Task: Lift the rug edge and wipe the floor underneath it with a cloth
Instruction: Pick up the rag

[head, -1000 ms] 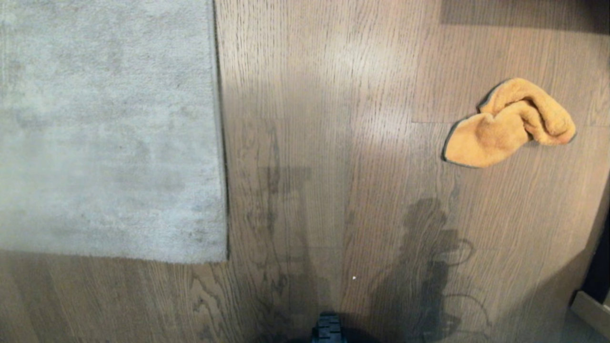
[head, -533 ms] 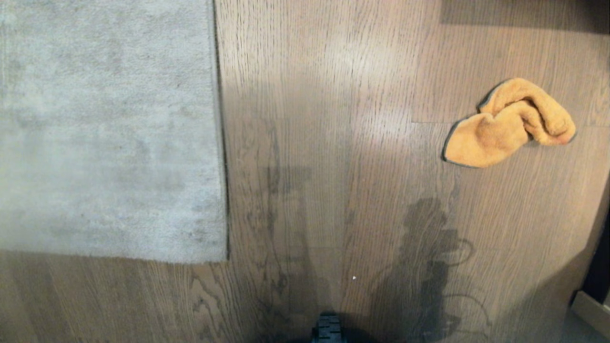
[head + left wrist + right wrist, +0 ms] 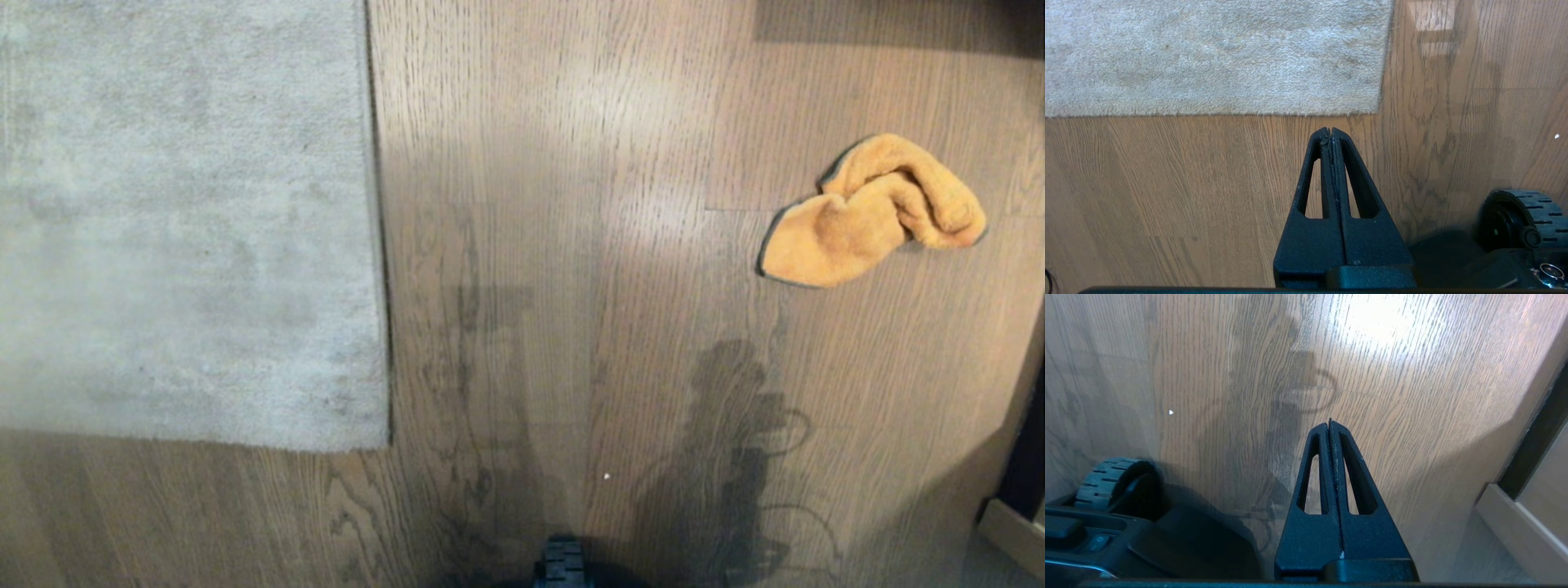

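The rug edge (image 3: pixel 377 245) is seen lying flat on the floor (image 3: pixel 571 245), the cloth (image 3: pixel 869 216) crumpled well apart to the right. The left gripper (image 3: pixel 1331 131) and right gripper (image 3: pixel 1329 424) are held clenched, empty, above bare planks.

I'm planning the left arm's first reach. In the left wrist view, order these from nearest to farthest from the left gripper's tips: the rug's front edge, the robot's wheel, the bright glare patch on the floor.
From the shut left gripper:
1. The rug edge, just ahead of the tips.
2. The wheel, back beside the gripper's base.
3. The glare patch on the floor, far ahead, past the rug's corner.
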{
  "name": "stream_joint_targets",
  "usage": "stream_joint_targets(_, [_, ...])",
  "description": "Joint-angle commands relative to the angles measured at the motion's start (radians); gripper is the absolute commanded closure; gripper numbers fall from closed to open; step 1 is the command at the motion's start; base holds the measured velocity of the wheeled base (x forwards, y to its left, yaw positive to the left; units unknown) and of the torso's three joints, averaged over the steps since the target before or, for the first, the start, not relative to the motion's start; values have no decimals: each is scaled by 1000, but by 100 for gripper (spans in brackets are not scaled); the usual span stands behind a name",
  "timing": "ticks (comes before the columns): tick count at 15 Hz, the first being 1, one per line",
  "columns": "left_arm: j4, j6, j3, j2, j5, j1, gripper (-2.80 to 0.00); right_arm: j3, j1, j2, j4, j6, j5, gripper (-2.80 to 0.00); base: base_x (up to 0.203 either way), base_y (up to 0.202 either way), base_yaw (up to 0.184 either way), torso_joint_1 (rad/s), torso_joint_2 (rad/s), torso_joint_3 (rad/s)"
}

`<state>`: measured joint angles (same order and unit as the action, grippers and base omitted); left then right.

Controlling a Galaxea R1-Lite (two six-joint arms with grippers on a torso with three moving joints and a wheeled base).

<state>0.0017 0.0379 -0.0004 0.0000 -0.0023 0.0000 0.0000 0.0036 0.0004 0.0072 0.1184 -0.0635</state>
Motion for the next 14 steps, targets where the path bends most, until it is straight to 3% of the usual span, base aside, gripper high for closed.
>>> stream_joint_targets(1, [0, 0, 0, 0, -1, 0, 0, 0, 1, 0, 0, 6, -1, 0, 0, 0, 0, 0, 0, 0])
stream_joint_targets(11, [0, 0, 0, 0, -1, 0, 0, -5, 0, 0, 13, 16, 1, 0, 0, 0, 0, 0, 0, 0])
stream_joint_targets(14, [0, 0, 0, 0, -1, 0, 0, -6, 0, 7, 17, 59, -5, 0, 0, 0, 0, 0, 0, 0])
